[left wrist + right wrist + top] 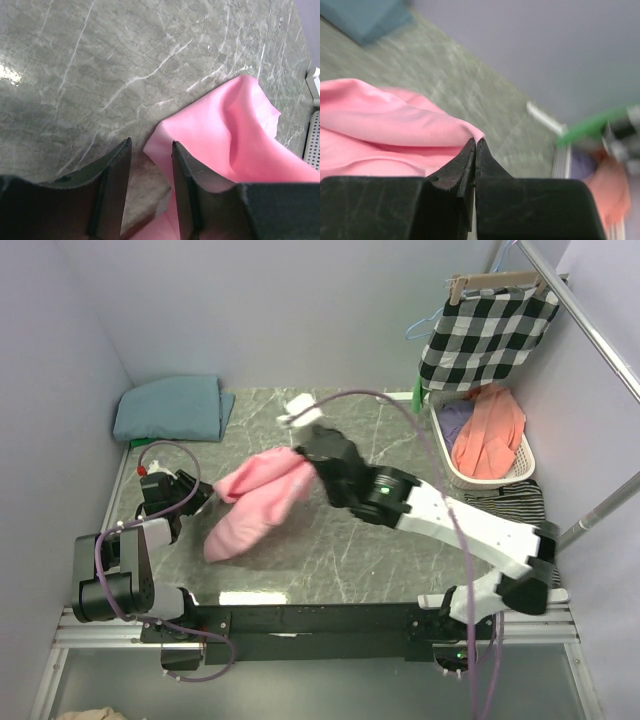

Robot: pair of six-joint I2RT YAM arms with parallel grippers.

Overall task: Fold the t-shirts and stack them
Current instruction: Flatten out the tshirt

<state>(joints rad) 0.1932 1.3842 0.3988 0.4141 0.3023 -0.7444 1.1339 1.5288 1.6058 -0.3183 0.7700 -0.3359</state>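
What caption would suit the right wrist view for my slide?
Right tool shut on a fold of the pink t-shirt, with the marble-patterned table behind.

Right tool (475, 144): fingertips pressed together, pinching a cloth edge.
Pink t-shirt (390, 132): caught at the tips, soft folds spreading left.
Teal t-shirt (367, 17): folded, upper left, on table.
Table (470, 90): grey, marbled.
Orange cloth (615, 185): blurred, far right.

A soft, matt pink cotton t-shirt (258, 502) is left of the centre of the frame, with a matt teal t-shirt (170, 408) at upper left. The table (340, 550) looks like faintly glossy grey-green stone veined white. The left gripper (151, 146) is matt black plastic, and the basket (443, 455) at right is white plastic.
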